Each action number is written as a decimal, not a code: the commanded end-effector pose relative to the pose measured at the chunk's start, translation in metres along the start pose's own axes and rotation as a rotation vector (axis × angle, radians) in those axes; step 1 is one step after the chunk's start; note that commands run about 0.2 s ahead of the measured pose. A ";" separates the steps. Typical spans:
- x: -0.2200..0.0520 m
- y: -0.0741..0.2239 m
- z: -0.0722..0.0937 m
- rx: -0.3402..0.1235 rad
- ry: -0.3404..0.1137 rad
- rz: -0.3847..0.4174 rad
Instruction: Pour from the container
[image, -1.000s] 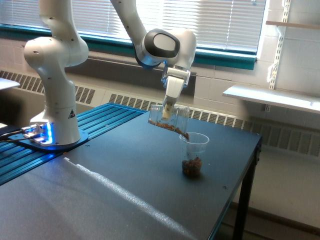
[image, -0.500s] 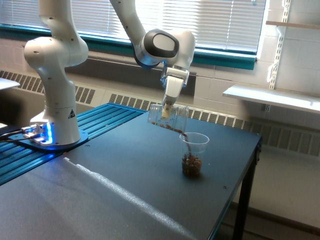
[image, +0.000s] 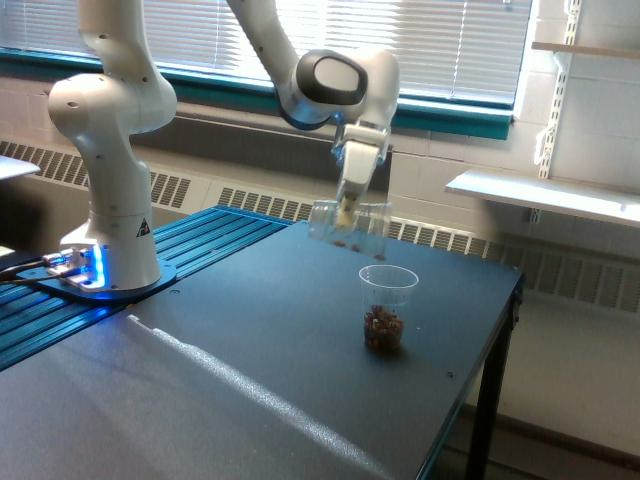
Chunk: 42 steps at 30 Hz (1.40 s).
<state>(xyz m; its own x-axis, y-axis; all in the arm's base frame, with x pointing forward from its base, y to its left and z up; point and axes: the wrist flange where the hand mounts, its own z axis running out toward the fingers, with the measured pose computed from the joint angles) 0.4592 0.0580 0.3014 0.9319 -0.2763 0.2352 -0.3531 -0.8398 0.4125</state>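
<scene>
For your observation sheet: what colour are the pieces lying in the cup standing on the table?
Reddish-brown, seen in the exterior view at the bottom of the standing cup.

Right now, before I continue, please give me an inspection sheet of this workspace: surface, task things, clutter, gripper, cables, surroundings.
Surface: dark table with a streak of window glare; blue ribbed section at the exterior view's left.
Task things: the container, clear, held tilted above and to the exterior view's left of the tapered cup; a few brown bits remain inside. The tapered cup stands upright with brown pieces in its bottom.
Clutter: nothing seen.
Gripper: the gripper is shut on the container.
Cables: dark cables beside the lit robot base.
Surroundings: window blinds, radiator grille, wall shelves.
</scene>
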 end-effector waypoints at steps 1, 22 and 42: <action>0.006 -0.001 -0.001 -0.004 -0.004 -0.006; -0.002 0.001 0.007 -0.031 -0.015 -0.049; -0.004 -0.002 0.002 -0.044 0.001 -0.072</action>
<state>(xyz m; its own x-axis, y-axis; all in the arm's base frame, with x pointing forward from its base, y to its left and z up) 0.4515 0.0557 0.2885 0.9532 -0.2283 0.1982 -0.2967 -0.8322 0.4684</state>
